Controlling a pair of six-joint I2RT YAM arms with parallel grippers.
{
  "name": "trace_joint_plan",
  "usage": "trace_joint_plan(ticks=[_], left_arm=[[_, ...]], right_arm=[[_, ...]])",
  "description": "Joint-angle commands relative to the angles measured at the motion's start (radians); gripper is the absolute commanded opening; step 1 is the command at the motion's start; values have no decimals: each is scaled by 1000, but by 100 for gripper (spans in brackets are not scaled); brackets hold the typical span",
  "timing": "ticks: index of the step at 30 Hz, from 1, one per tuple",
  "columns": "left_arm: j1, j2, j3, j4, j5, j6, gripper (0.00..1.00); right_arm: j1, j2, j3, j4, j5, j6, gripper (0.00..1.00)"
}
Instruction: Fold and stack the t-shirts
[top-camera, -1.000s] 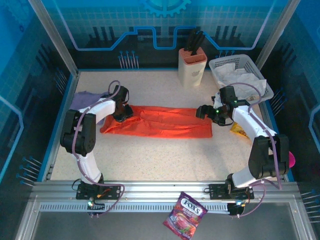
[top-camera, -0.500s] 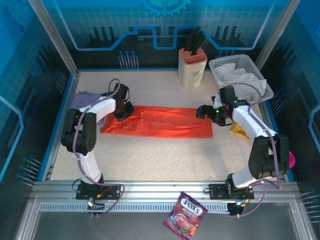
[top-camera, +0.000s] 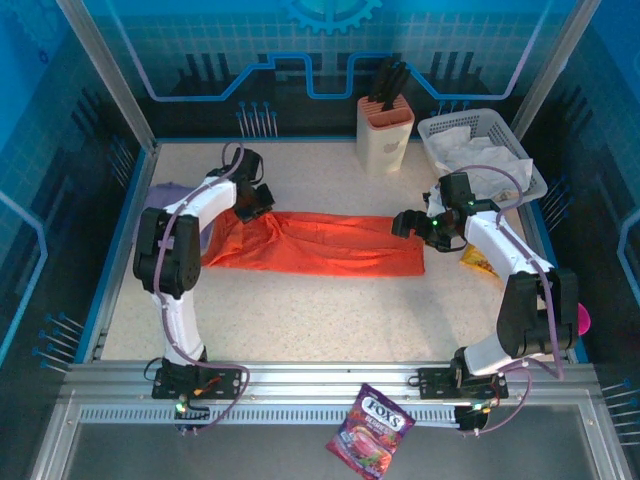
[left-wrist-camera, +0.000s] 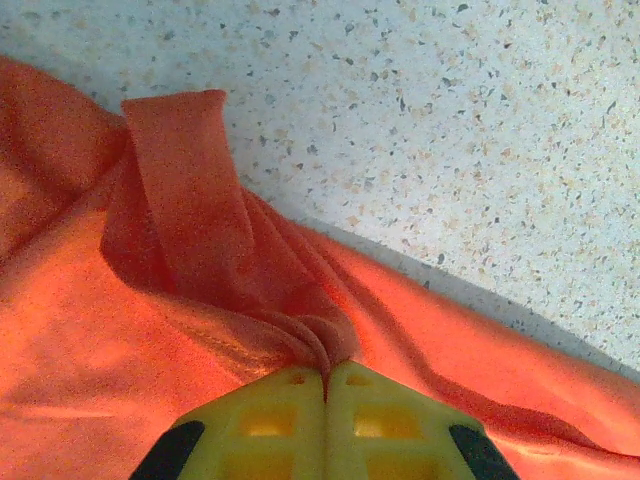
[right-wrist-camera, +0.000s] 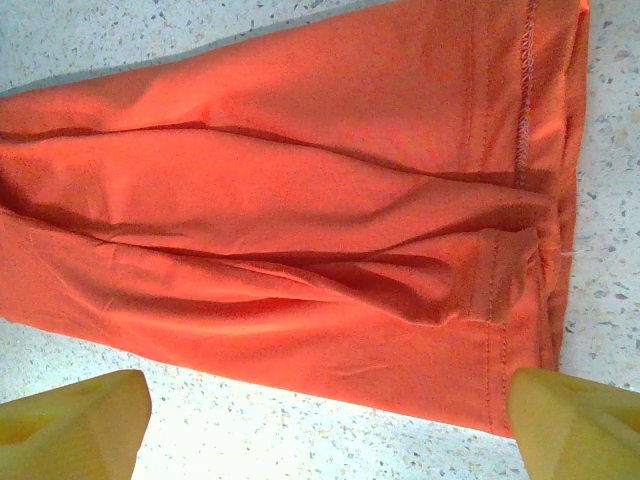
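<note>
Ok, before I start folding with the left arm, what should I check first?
1. Left gripper grip: jaws shut on a bunched corner of the orange t-shirt. Ok.
2. Right gripper holding the other end: jaws open over the hemmed end, gripping nothing. Not ok.
3. Shirt lying flat: long creases run along it. Not ok.
4. Room to lay the fold: bare table on the near side of the shirt. Ok.
5. Lavender t-shirt out of the way: it lies partly under the left arm, and whether it touches the orange one is unclear. Cannot tell.
</note>
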Motion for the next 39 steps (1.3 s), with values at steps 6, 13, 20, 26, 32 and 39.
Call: trace_joint_plan(ticks=[6,13,20,26,32,39], left_arm=[[-53,58,79,-59,21,26,0],[-94,94,129,-103,-22,64,2],[-111,137,186,-132,-59,96,38],[-109,136,267,-234,-84,183,57],[-45,-64,98,-269,-77,235,75],[89,-254,-166,-270,-83,259,73]], right_arm=[[-9,6,14,-25,-1,-20,93],[-9,17,14,-19,-11,-20,93],[-7,19,8,-14,-15,-20,93],[10,2,-1,-8,-13,-8,93],[60,-36,-24,37,-35,4,94],[53,-41,-71,-12,54,6,100]])
